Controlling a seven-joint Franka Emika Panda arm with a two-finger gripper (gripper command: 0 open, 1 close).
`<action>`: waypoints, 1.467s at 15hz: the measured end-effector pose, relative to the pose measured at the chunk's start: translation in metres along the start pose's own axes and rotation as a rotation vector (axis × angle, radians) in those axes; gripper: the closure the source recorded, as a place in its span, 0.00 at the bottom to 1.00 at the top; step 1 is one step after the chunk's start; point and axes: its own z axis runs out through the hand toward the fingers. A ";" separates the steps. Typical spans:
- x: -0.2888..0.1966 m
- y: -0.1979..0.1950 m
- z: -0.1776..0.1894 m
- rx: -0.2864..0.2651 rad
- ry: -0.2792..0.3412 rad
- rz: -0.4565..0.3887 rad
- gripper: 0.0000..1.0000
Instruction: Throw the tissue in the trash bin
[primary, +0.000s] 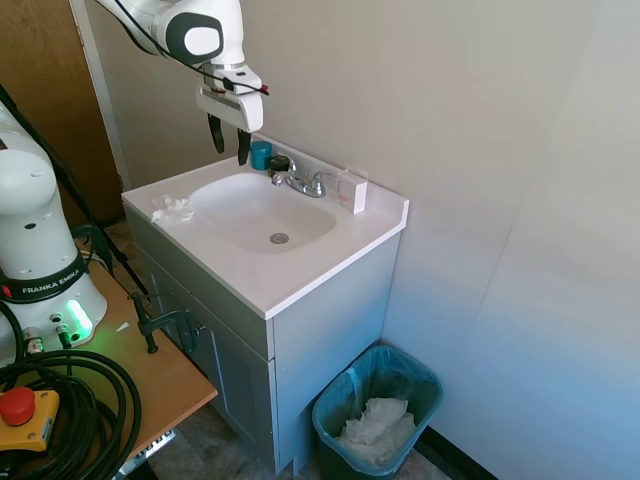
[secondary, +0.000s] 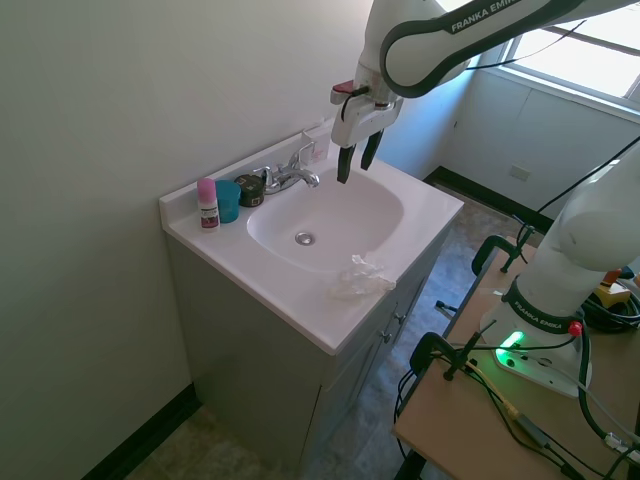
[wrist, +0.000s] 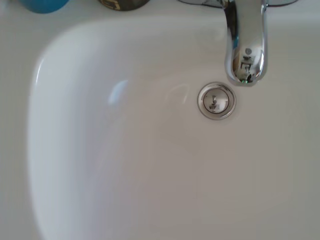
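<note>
The tissue (primary: 172, 208) is a small crumpled white wad lying on the white counter at the sink's front corner; the second exterior view shows the tissue (secondary: 358, 277) by the counter's front edge. My gripper (primary: 229, 140) hangs open and empty high above the middle of the basin, in front of the faucet, well away from the tissue. From the other side the gripper (secondary: 357, 158) also shows its two dark fingers apart. The trash bin (primary: 334, 397) stands on the floor beside the vanity, dark teal with a bluish liner, crumpled white paper inside.
A chrome faucet (primary: 303, 181) stands at the back of the sink (primary: 262, 211). A blue cup (secondary: 228, 199), a pink-capped bottle (secondary: 206, 202) and a dark round jar (secondary: 249, 189) sit on the back ledge. A white box (primary: 352, 190) sits by the wall. The wrist view shows the drain (wrist: 216, 100).
</note>
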 end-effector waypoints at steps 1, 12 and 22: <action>0.000 0.000 0.000 -0.001 -0.002 0.001 0.00; -0.133 -0.025 0.069 -0.112 0.031 -0.217 0.00; -0.155 -0.024 0.129 -0.201 -0.017 -0.183 1.00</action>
